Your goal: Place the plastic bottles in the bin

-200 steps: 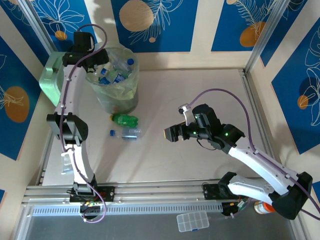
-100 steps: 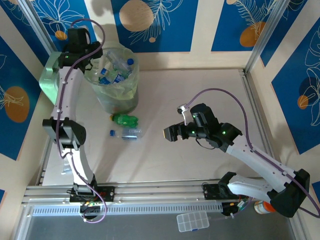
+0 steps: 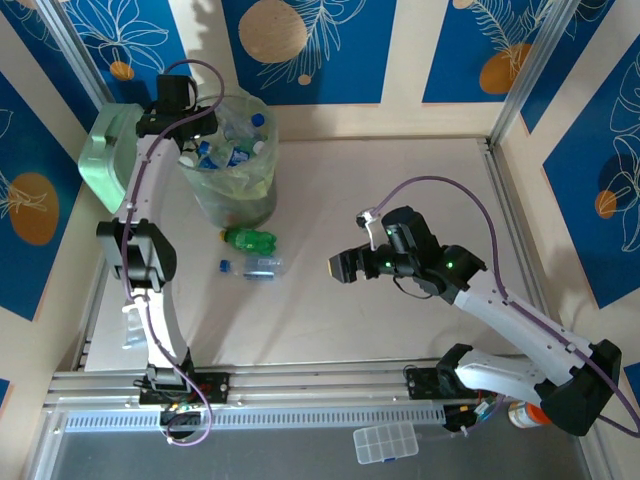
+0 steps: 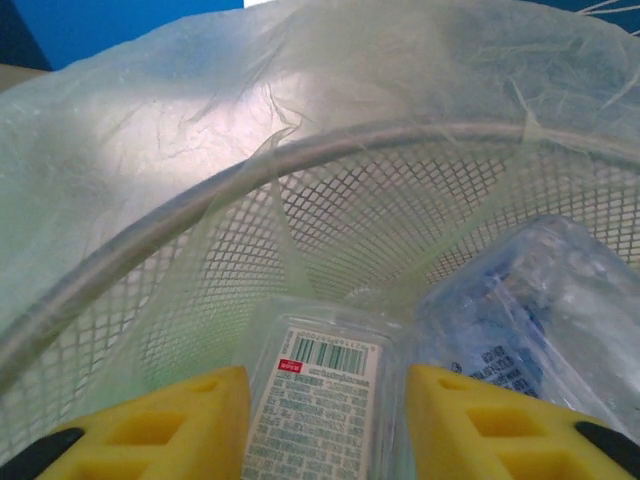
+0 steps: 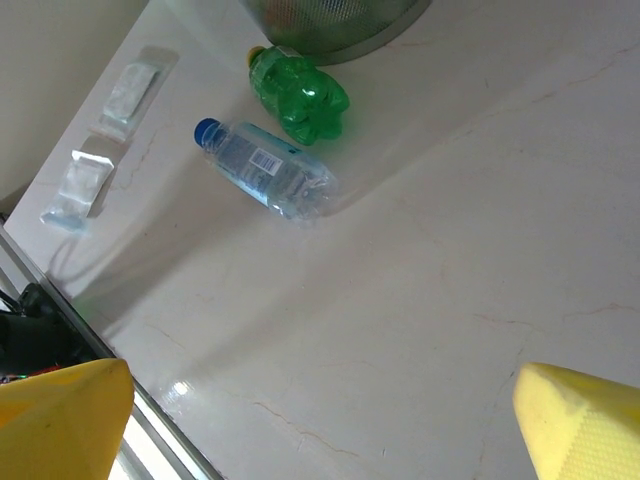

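Barcode label (image 4: 318,385) I couldn't read on a clear plastic package between the fingers (image 4: 180,425) of my left gripper (image 4: 325,378) in the bin (image 4: 400,195), grip unclear, right gripper (image 5: 322,385) wide open, green bottle (image 5: 300,95) and blue-capped bottle (image 5: 270,180) lay nearby.

I see the round mesh bin (image 3: 246,204) with its clear liner standing upright, many bottles (image 3: 229,147) piled inside, and a green bottle (image 3: 250,239) and a clear blue-capped bottle (image 3: 255,266) lying sideways near its base.

1 green bottle (image 5: 300,95) + 1 clear bottle (image 5: 265,170) out ahead of right claw (image 3: 340,268). 1 bin (image 3: 240,200), more bottles inside, can't count. 2 packets (image 5: 128,88).
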